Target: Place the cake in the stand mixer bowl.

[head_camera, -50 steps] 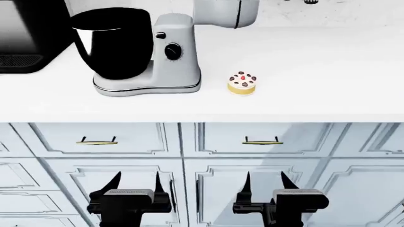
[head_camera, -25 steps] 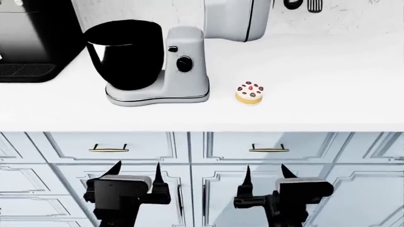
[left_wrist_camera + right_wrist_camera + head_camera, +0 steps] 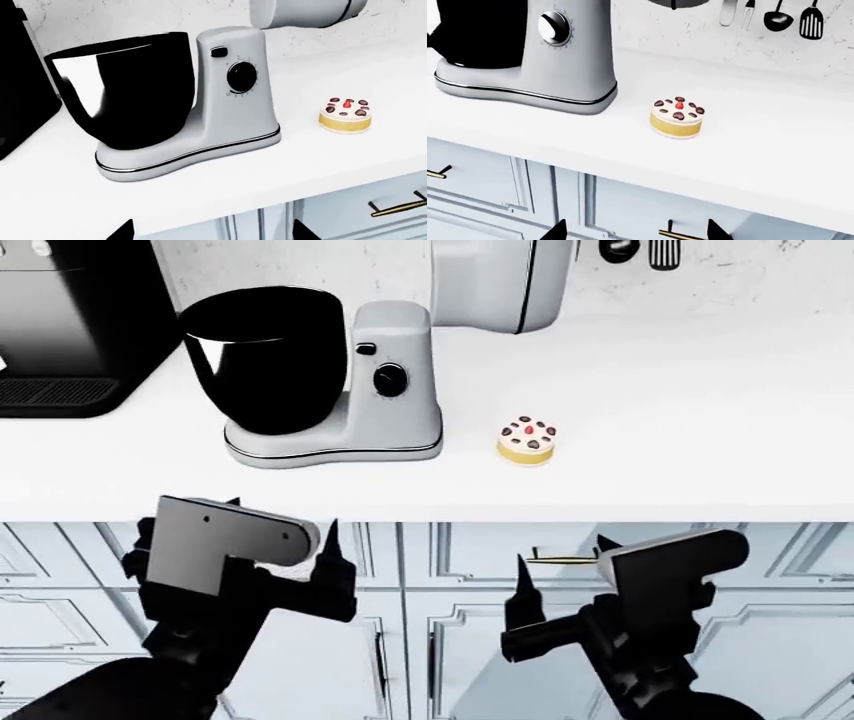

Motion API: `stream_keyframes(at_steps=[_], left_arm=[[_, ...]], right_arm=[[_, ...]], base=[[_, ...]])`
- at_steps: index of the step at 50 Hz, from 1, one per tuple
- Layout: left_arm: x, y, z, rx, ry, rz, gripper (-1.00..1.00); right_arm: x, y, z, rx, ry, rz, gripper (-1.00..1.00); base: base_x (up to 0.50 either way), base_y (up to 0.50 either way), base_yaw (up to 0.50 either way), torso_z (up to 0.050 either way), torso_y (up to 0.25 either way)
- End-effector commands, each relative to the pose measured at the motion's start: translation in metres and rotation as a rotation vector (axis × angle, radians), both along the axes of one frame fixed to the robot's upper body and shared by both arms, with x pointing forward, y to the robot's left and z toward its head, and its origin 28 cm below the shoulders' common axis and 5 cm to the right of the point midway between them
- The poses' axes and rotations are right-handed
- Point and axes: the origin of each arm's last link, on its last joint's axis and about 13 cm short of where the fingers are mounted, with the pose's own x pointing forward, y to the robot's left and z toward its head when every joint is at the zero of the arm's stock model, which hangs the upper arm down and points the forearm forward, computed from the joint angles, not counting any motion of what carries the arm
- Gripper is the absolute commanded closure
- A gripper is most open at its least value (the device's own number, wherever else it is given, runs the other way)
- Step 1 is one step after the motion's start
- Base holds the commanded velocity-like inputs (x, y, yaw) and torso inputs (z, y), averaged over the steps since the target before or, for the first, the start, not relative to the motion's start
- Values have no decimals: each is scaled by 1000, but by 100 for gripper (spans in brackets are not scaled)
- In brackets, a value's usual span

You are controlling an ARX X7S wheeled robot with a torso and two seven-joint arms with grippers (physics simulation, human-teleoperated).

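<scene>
Since half a second ago both arms have lifted from low in front of the cabinet doors toward the desk edge, and their wrist housings now show large in the head view, while the things on the desk have not moved. The left gripper [image 3: 283, 552] and the right gripper [image 3: 561, 565] both hang below the front lip of the desk [image 3: 694, 400] with their jaws spread apart and nothing between them. The cake [image 3: 530, 441] sits upright on the bare desk, just beside the base of the light grey stand mixer [image 3: 396, 380] on its right, well apart from either gripper. The stand mixer bowl [image 3: 267, 355] stands on the mixer's far-left side, mouth open upward, with nothing over it. The cake looks small and light but soft, and its iced top with chocolate pieces would likely smear or dent under pressure, so the sensible hold is a gentle pinch across the yellow sponge side, low and level. The right gripper is nearer and seems the natural one to reach it. A hard squeeze could crush the sponge.
</scene>
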Motion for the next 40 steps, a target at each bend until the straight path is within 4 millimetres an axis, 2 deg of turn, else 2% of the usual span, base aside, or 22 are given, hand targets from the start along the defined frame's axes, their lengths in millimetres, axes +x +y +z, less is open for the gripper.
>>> stream_keyframes(at_steps=[1,6,9,11,13,15,16,40], left_arm=[[-27,9,31,125,-50,-26,-100],[-35,10,38,145,-27,-26,-100],[-36,10,43,150,16,-14,-100],[-37,11,47,178,-8,5,-100],[-37,15,53,76,42,-1,-100],[-38,16,51,132,-2,-42,-100],[-38,16,49,125,42,-44,-100],[-41,16,45,150,57,-88,-100]], right_arm=[[-19,-7,26,-59,-6,50,-100],[-26,-7,41,-113,-55,33,-100],[-22,-8,45,-111,-47,10,-100],[-23,-8,47,-113,-45,18,-100],[-22,-8,46,-118,-45,17,-100],[-22,-8,44,-122,-41,22,-100],[-23,-8,44,-118,-44,34,-100],[-18,-8,36,-116,-24,38,-100]], base=[[0,0,0,50,0],[0,0,0,40,0],[0,0,0,0,0],[0,0,0,0,0],[0,0,0,0,0],[0,0,0,0,0],[227,0,0,0,0],[500,0,0,0,0]])
